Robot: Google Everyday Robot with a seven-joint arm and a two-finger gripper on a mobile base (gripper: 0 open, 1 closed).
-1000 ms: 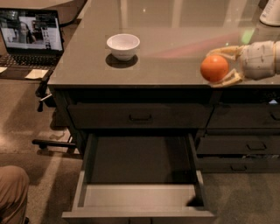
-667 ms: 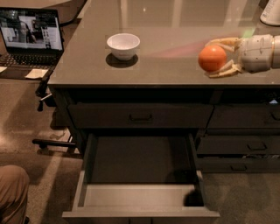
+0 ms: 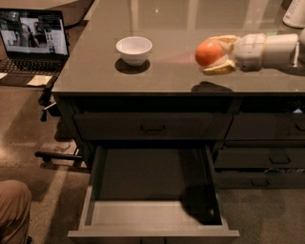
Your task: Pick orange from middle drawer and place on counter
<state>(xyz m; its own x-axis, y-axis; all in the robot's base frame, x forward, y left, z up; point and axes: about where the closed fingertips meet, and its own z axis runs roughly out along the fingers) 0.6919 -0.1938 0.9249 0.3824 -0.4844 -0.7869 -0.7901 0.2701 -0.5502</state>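
Note:
The orange (image 3: 208,52) is round and bright orange, held between the pale fingers of my gripper (image 3: 215,53). The gripper comes in from the right and holds the fruit above the counter (image 3: 167,71), over its right part near the front edge. A dark shadow of the fruit lies on the counter below it. The middle drawer (image 3: 152,209) is pulled wide open below the counter front, dark grey with lighter inner walls. Nothing shows inside it.
A white bowl (image 3: 134,49) stands on the counter left of the gripper. A white object (image 3: 294,13) sits at the counter's far right corner. An open laptop (image 3: 32,43) is at the far left. A person's knee (image 3: 12,209) is at the lower left.
My gripper has carried the orange to the left and slightly up over the counter. The drawer has stayed open and the bowl has not moved.

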